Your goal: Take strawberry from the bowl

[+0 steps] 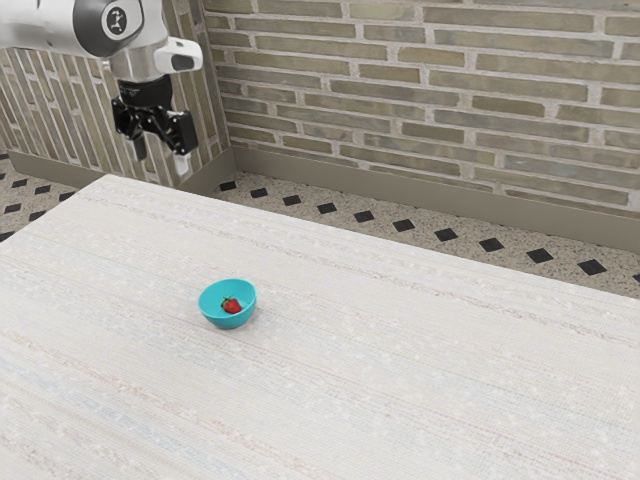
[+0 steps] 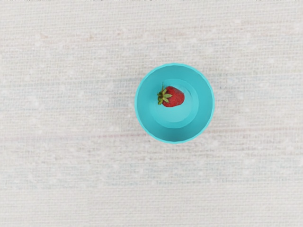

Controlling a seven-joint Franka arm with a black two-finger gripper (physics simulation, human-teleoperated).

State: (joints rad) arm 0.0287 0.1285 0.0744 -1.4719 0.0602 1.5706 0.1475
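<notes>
High above the table's far left part in the exterior view, the black gripper (image 1: 162, 160) points down with its two fingers spread and nothing between them. A turquoise bowl (image 1: 216, 317) stands upright on the table, lower than the gripper and well apart from it. Inside lies a red strawberry (image 1: 232, 306) with green leaves. From above in the wrist view, the strawberry (image 2: 174, 97) rests on the floor of the bowl (image 2: 175, 135), a little off its centre, its leaves toward the bowl's wall.
The pale, cloth-textured table (image 1: 400, 370) extends around the bowl on all sides. Beyond its far edge are a patterned floor (image 1: 403, 226) and a brick wall (image 1: 420, 100).
</notes>
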